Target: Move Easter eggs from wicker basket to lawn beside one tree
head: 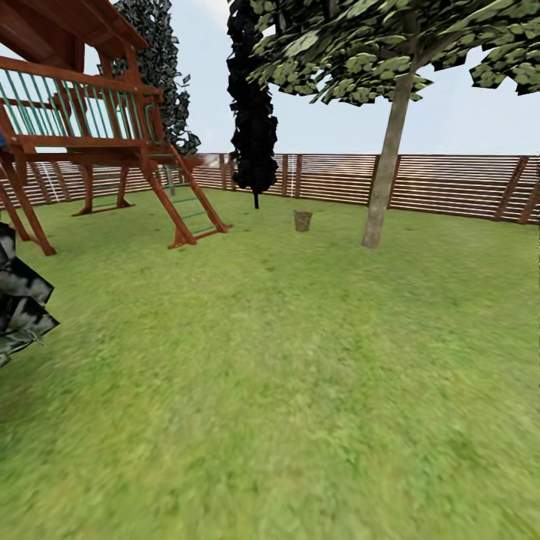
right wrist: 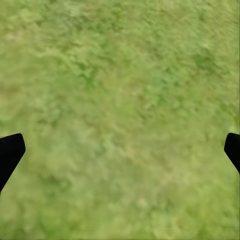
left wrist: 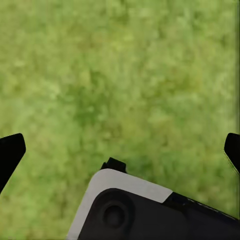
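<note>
Status: approach phase; no egg handled yet, by judgement from the scene.

The wicker basket (head: 303,220) stands upright on the lawn (head: 285,390), far off at about 12 o'clock in the head view, just short of the slat fence (head: 450,184). Its contents cannot be made out at this range. The tree (head: 384,169) with the pale bare trunk stands near the basket at its 3 o'clock. A dark cypress (head: 253,112) lies at the basket's 10 o'clock, and a red-brown play tower (head: 97,127) at 10 o'clock of the view.

Left end effector (left wrist: 120,150): released, fingertips spread to the frame edges, nothing between them, grass beneath. Right end effector (right wrist: 120,150): likewise released and empty over grass.

Recommendation: drive straight across the open grass, stopping with the basket within reach of both arms and the trunk still close, so that the eggs need only short carries. Keep the end effectors open until above the rim.
</note>
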{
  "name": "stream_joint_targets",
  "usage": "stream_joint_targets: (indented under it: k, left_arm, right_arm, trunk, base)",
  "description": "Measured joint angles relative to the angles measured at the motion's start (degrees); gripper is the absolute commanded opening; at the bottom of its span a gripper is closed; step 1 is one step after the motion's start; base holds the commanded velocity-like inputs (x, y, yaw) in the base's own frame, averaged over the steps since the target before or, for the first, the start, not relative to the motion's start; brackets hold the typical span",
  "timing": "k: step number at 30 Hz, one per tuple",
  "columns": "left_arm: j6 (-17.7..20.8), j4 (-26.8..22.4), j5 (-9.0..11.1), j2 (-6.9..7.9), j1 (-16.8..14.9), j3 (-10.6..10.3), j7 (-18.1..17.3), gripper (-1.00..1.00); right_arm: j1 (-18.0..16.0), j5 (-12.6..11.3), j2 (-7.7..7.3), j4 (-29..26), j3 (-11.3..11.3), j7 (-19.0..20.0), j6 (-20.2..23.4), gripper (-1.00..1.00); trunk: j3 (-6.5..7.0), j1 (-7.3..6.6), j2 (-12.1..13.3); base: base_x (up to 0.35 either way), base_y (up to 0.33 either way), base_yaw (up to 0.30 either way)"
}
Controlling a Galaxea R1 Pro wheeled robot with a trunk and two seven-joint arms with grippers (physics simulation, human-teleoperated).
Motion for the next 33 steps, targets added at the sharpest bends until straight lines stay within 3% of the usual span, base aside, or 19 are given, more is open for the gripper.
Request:
stream_joint_targets:
  k: [33]
  left_arm:
    - [0.0, -0.1, 0.0, 0.00, 0.0, 0.0, 0.0, 1.00]
  right_arm:
    - [0.0, 0.0, 0.08, 0.0, 0.0, 0.0, 0.0, 1.00]
  trunk:
    - [0.00, 0.00, 0.0]
  base:
    - [0.329, 0.000, -0.025]
